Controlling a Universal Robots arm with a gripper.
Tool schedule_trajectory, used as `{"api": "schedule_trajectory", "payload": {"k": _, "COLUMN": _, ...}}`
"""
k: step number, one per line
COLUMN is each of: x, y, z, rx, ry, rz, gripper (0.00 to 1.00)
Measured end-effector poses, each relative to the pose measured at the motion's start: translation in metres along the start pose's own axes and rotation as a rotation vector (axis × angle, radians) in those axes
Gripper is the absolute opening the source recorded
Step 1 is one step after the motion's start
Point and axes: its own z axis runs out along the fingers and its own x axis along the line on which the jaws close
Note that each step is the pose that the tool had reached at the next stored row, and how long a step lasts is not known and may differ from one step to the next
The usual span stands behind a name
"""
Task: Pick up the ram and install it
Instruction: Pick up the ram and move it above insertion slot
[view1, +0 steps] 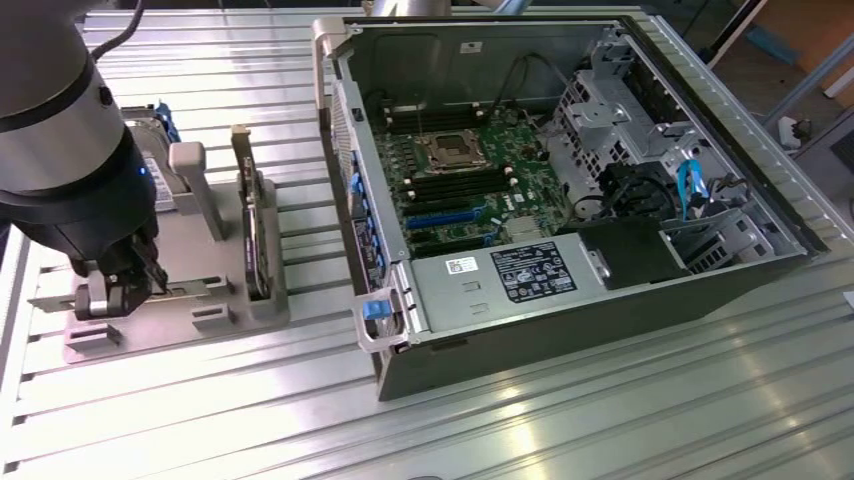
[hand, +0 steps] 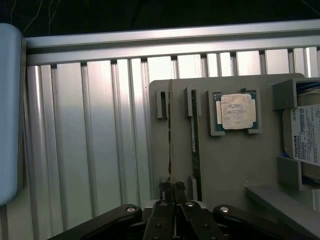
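Reads "TOSHIBA" on the white label of the one silver hard drive, off to the far side from the black two-fingered gripper; print on the stickers inside the open dark tower computer case too small to read. Fingers drawn almost fully together, pinching the top edge of the ram, a long thin green circuit-board stick seen edge-on, upright, lifted out of its slot on the flat grey plastic holder, directly between the fingers and stretching away from them. Two such sticks counted: identical twin stick upright just beside the gripped one, not touching it. One square silver processor chip in a grey frame, beyond the twin. One dark expansion card upright on the same holder. Holder edge close alongside the gripped stick, bare ribbed aluminium table open beyond; case well apart from the gripper, side panel off, green motherboard exposed
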Motion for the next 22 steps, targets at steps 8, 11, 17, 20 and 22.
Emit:
{"api": "schedule_trajectory", "payload": {"k": 8, "x": 0.000, "y": 0.0006, "z": -0.0178, "rx": 0.0000, "ry": 0.0000, "rz": 0.000, "gripper": 0.12}}
{"api": "schedule_trajectory", "payload": {"k": 11, "x": 0.000, "y": 0.0008, "z": -0.0239, "rx": 0.0001, "ry": 0.0000, "rz": 0.000, "gripper": 0.12}}
{"api": "schedule_trajectory", "payload": {"k": 17, "x": -0.001, "y": 0.0013, "z": -0.0377, "rx": 0.0000, "ry": 0.0000, "rz": 0.000, "gripper": 0.12}}
{"api": "schedule_trajectory", "payload": {"k": 20, "x": -0.001, "y": 0.0016, "z": -0.0462, "rx": 0.0000, "ry": 0.0000, "rz": 0.000, "gripper": 0.12}}
{"api": "schedule_trajectory", "payload": {"k": 22, "x": -0.001, "y": 0.0017, "z": -0.0502, "rx": 0.0000, "ry": 0.0000, "rz": 0.000, "gripper": 0.12}}
